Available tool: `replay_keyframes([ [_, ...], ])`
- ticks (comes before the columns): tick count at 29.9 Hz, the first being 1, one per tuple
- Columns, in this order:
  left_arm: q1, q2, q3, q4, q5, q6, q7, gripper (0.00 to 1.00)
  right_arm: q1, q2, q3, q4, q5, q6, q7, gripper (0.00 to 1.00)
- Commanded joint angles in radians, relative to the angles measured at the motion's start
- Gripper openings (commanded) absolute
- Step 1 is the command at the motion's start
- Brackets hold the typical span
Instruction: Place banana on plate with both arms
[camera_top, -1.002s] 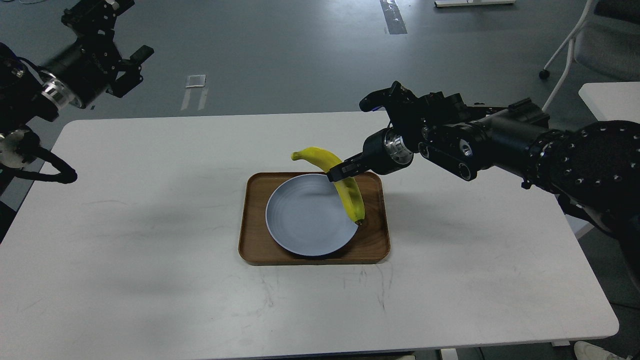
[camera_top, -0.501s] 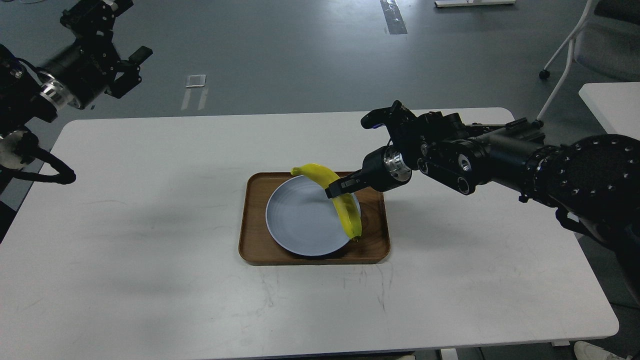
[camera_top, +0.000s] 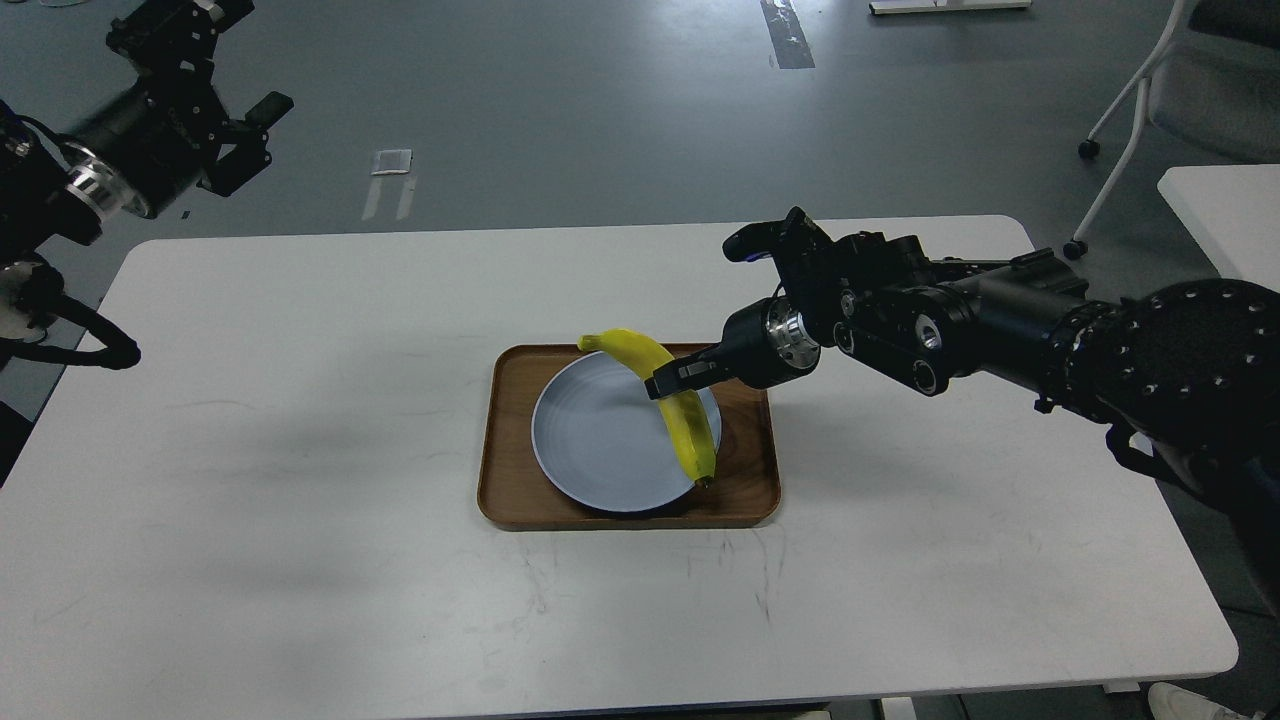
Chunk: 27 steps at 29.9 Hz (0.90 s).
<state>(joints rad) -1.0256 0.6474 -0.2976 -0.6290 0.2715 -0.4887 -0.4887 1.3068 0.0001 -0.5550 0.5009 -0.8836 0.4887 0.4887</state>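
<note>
Delivery nearly done: right claw was clamped on the curved yellow banana, low over the round blue-grey plate, release pending; left claw, raised aside, gaped empty.

The tray is brown wood with a soft sheen. On it, the plate looks matt and smooth, faintly ringed. The banana has a smooth, slightly glossy skin. Under the tray, the bench is matt white — scuffed with fine dark marks.
</note>
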Motion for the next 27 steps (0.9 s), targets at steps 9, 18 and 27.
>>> replay_keyframes([
  [9, 0.001, 0.000, 0.000, 0.000, 0.000, 0.000, 0.000, 0.98, 0.000, 0.000, 0.018, -0.007, 0.011, 0.000, 0.000, 0.95],
  [18, 0.001, 0.003, 0.000, 0.000, 0.000, 0.000, 0.000, 0.98, 0.072, 0.000, 0.193, -0.001, 0.061, 0.000, 0.000, 0.97],
  [27, 0.019, -0.009, 0.000, 0.003, -0.003, 0.000, 0.000, 0.98, 0.005, -0.192, 0.527, -0.002, 0.181, 0.000, 0.000, 1.00],
])
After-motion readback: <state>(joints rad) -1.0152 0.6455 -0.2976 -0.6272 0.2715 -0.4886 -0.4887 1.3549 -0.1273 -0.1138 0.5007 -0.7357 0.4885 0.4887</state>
